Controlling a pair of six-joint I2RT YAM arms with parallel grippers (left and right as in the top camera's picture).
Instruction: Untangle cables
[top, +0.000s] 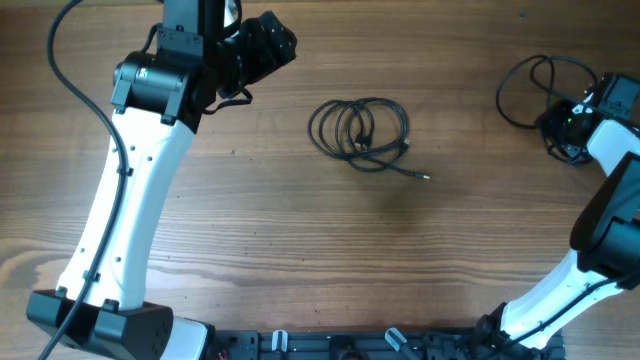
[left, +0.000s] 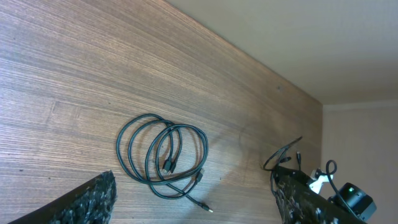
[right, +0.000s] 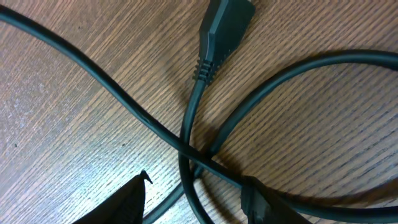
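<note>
A coiled black cable (top: 360, 130) lies at the table's middle, with one plug end (top: 424, 177) trailing to the front right. It also shows in the left wrist view (left: 161, 155). A second looped black cable (top: 535, 85) lies at the far right. My left gripper (top: 268, 45) is open and empty, hovering left of and behind the coil; its fingers (left: 196, 205) are well above the table. My right gripper (top: 568, 125) is low over the second cable. Its fingers (right: 193, 202) are open, with crossing strands (right: 186, 149) between them and a plug (right: 222, 28) just ahead.
The wooden table (top: 300, 240) runs under everything. Its far edge meets a pale wall (left: 323, 43). The right arm (left: 348, 199) and the second cable (left: 283, 155) show in the left wrist view. The arm bases stand along the front edge (top: 330, 345).
</note>
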